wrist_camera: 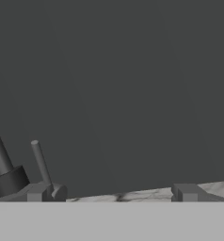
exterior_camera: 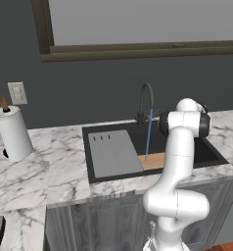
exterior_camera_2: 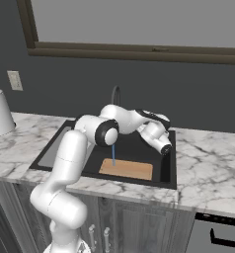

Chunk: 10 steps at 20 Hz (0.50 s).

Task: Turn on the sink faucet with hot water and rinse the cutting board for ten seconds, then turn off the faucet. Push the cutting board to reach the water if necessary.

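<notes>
The slim dark sink faucet [exterior_camera: 146,95] arches over the black sink [exterior_camera: 206,149], and its top shows behind my arm [exterior_camera_2: 116,93]. A thin pale blue stream of water [exterior_camera: 148,135] falls from the spout onto the left end of the tan cutting board [exterior_camera_2: 129,170], which lies flat near the basin's front wall [exterior_camera: 153,160]. In the hand view my gripper [wrist_camera: 111,194] is open, its fingertips [wrist_camera: 36,193] far apart with nothing between them. It faces the dark wall, with the faucet base [wrist_camera: 8,181] and its thin lever [wrist_camera: 41,164] at the left.
A grey flat panel [exterior_camera: 113,153] with three slots covers the sink's left part. A paper towel roll [exterior_camera: 13,132] stands on the marble counter [exterior_camera: 35,171] at the far left, under a wall outlet [exterior_camera: 17,93]. My white arm [exterior_camera_2: 134,121] spans the basin.
</notes>
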{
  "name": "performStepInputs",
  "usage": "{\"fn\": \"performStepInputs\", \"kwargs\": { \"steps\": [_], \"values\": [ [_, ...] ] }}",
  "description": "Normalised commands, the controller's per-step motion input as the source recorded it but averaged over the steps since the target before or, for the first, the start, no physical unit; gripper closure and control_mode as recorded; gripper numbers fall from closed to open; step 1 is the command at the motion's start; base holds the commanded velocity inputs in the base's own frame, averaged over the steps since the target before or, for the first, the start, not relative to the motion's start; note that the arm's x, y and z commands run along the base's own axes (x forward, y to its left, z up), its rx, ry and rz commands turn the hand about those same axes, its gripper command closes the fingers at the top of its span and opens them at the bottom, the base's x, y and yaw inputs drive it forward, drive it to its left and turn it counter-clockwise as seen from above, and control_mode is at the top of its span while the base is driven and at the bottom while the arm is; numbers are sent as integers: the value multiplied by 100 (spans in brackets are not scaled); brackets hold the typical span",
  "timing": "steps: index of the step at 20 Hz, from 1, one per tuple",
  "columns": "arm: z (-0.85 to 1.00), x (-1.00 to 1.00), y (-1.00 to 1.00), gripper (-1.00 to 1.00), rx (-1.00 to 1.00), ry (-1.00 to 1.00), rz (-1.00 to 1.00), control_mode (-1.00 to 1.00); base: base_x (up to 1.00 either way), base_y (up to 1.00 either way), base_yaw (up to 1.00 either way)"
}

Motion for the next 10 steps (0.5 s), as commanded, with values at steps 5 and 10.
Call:
{"fn": "performStepInputs", "kwargs": {
  "steps": [5, 10],
  "values": [
    [0, 0, 0, -100, 0, 0, 0, -100, 0, 0, 0],
    [0, 0, 0, -100, 0, 0, 0, -100, 0, 0, 0]
  ]
}}
